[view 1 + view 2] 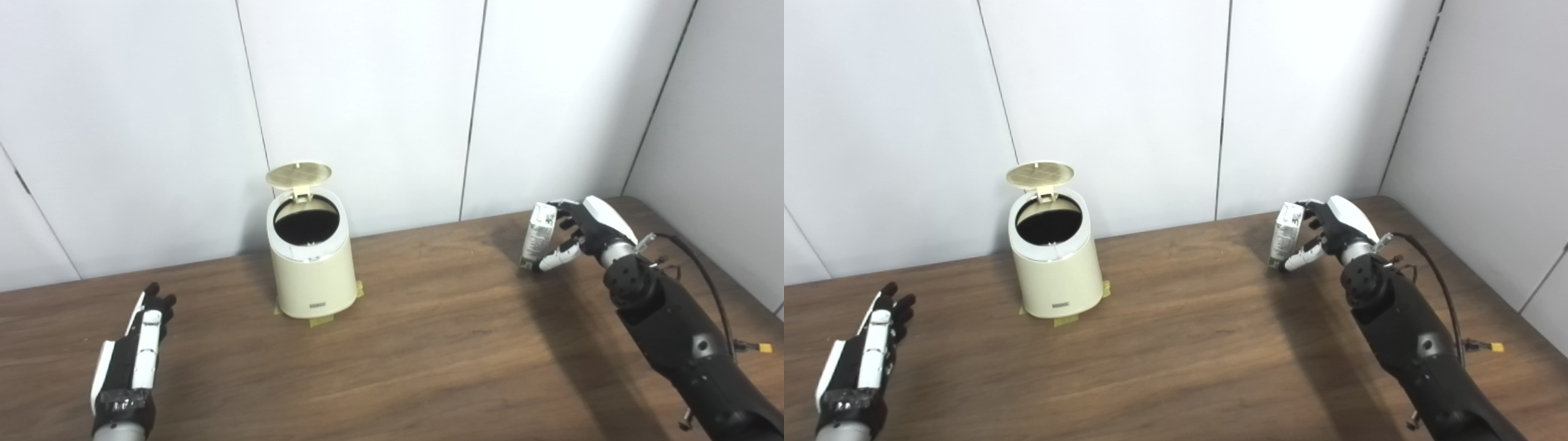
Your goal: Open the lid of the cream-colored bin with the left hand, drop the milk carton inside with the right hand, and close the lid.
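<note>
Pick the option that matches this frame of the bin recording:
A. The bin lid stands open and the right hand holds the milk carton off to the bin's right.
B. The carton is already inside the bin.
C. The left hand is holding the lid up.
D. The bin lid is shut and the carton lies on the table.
A: the lid stands raised over the cream-colored bin, and the right hand grips the milk carton well to its right; the left hand is apart from the bin.

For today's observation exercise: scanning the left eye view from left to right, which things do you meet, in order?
Left hand, open near the table's front edge → cream-colored bin with its lid standing open → milk carton → right hand, shut on the carton above the table.
</note>
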### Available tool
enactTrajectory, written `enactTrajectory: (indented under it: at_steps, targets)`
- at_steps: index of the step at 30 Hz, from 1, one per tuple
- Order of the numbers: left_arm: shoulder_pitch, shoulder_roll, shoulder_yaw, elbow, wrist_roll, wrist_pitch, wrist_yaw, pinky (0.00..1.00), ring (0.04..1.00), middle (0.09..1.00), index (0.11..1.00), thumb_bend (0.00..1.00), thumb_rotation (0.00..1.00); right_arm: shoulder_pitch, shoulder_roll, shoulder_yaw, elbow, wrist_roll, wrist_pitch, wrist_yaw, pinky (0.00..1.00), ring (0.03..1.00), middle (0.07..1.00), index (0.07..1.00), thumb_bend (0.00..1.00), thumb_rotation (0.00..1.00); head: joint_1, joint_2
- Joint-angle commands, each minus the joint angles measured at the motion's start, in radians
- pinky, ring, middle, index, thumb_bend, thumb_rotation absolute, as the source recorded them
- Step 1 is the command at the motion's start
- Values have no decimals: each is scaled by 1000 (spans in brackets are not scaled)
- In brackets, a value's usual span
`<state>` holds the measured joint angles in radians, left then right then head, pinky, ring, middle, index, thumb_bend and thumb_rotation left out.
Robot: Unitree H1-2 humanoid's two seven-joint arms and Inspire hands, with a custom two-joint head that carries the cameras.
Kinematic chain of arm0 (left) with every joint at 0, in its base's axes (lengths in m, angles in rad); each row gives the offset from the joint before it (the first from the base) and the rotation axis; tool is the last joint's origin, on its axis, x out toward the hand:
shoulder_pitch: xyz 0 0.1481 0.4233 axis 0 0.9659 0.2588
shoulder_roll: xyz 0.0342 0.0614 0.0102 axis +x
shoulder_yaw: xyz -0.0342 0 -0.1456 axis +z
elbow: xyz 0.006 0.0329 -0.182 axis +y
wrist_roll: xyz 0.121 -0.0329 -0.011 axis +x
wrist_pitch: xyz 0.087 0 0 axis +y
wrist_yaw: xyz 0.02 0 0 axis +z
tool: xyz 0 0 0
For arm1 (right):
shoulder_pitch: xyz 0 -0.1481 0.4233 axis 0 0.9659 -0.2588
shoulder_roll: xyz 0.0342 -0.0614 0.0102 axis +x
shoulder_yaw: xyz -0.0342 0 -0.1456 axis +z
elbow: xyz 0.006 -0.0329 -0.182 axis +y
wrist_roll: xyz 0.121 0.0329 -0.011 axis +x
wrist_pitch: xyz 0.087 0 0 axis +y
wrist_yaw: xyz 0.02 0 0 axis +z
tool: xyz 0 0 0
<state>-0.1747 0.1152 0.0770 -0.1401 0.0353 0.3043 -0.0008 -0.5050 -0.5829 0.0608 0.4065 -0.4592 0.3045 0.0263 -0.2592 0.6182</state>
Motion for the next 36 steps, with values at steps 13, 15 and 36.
enactTrajectory:
  at_steps: [13, 15, 36]
  targets:
    - [-25, 14, 3, -32, -13, -16, -17, 961, 946, 939, 1000, 484, 915, -66, -11, -17, -33, 7, -54, -38, 666, 756, 787, 795, 826, 57, 2, 10]
    - [-23, 15, 2, -30, -12, -20, -19, 965, 931, 935, 1000, 510, 881, -68, -6, -20, -33, 10, -54, -39, 675, 764, 791, 797, 821, 37, 3, 10]
    - [-10, 39, -19, -44, 12, -26, -46, 952, 927, 929, 992, 504, 868, -68, -5, 0, 22, -13, -71, -79, 577, 686, 740, 755, 776, 115, 4, 26]
